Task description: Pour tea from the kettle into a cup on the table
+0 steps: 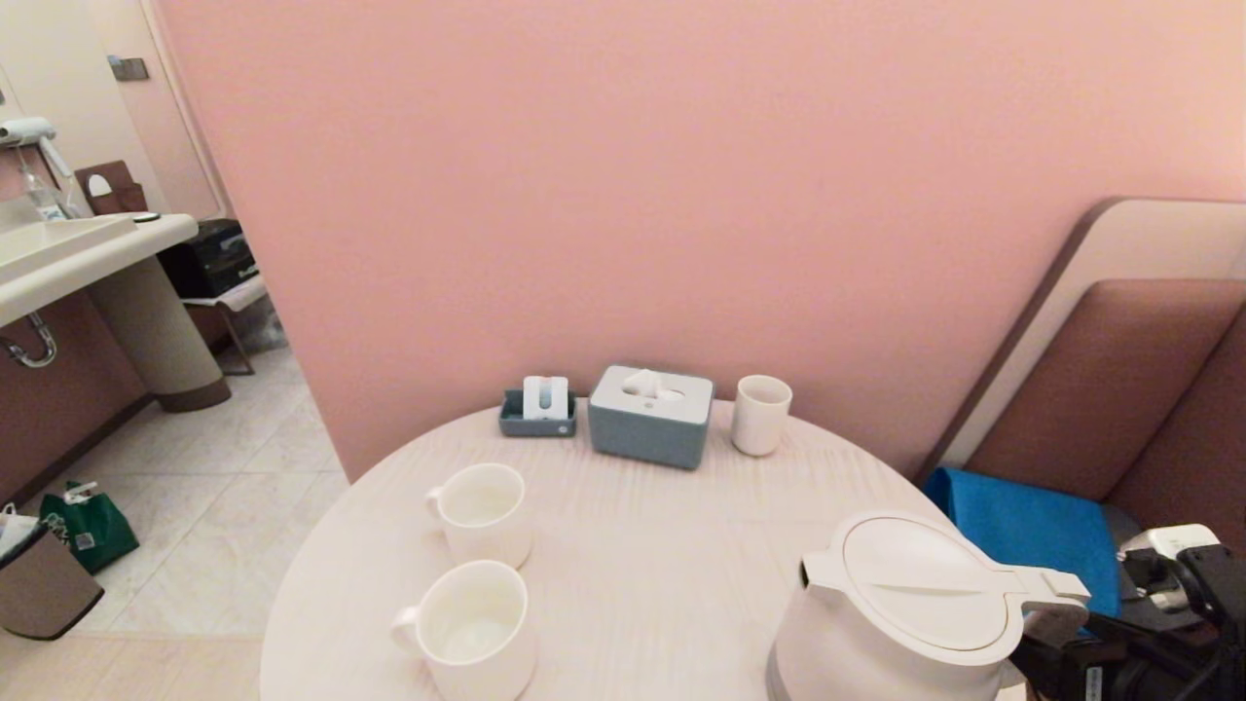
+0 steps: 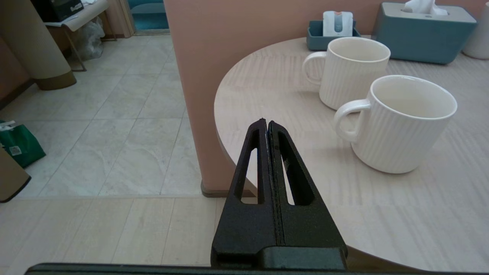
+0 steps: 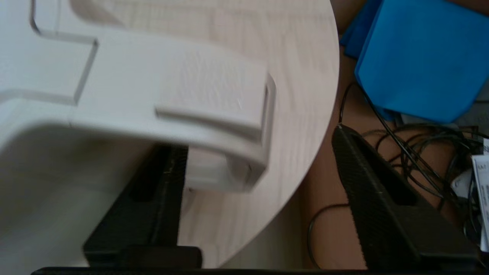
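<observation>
Behind the kettle (image 1: 900,608) handle, right hand (image 3: 263,160) spread wide, mostly hidden.

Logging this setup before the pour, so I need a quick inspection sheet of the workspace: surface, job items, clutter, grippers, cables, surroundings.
Surface: round pale wood table, dry.
Job's things: white kettle at the near right edge, lid shut; two white mugs near left, upright, apparently empty.
Clutter: tissue box, small grey tray, tumbler by the wall.
Grippers: left gripper shut, off the table's left edge; right gripper open around the kettle handle.
Cables: black wires on the seat, right.
Surroundings: pink wall, blue cloth, sink left.
</observation>
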